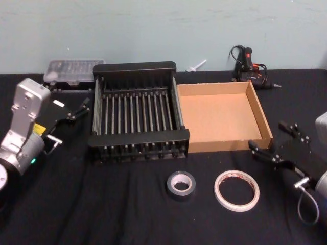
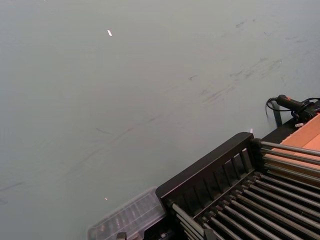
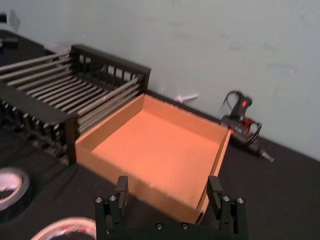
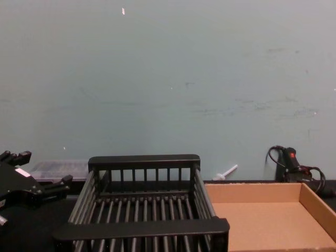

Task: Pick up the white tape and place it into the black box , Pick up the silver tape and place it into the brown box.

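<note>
Nearest lay white tape point(image 1: 236, 190) and silver tape point(image 1: 181, 184) side by side, before brown box point(image 1: 220, 117) and black box point(image 1: 137, 113), both empty, right gripper point(image 3: 169, 194) hovered low with fingers apart near brown box's corner, left gripper point(image 1: 70, 124), fingers parted, hung left of black box.

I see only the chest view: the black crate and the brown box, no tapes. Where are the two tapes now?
Observer: Both lie on the cloth in front of the boxes. The silver tape is before the gap between the black box and the brown box.
Operator: And the white one?
Observer: The white tape lies flat, to the right of the silver one, apart from it.
Operator: Is the right gripper near?
Observer: The right gripper is open, beside the brown box's front right corner, holding nothing.
</note>
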Robot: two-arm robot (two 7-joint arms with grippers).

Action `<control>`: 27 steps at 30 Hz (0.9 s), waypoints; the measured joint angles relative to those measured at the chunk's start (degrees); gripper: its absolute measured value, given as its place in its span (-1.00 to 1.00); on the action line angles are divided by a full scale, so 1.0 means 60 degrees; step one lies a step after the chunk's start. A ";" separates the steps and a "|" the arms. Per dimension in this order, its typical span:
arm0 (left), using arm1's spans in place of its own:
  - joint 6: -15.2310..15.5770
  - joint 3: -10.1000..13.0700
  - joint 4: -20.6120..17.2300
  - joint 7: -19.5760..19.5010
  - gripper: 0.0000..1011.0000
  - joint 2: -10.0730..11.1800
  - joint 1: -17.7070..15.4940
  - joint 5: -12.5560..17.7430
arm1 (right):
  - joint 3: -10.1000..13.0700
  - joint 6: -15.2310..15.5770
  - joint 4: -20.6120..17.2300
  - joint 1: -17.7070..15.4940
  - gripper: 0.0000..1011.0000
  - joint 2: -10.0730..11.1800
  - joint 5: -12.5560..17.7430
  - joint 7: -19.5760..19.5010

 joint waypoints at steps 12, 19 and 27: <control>0.0000 0.0000 0.0000 -0.0001 0.98 0.0000 0.0000 0.0000 | 0.0099 0.1446 -0.0412 -0.0438 0.98 0.0147 0.0036 0.0324; 0.0000 0.0000 0.0000 0.0000 0.98 0.0000 0.0000 0.0000 | 0.0139 0.2012 -0.0536 -0.0482 0.98 0.0130 -0.0003 0.0497; 0.0000 0.0000 0.0000 0.0000 0.98 -0.0001 0.0000 0.0000 | 0.0117 0.2668 -0.0591 -0.0437 0.98 0.0023 -0.0130 0.0705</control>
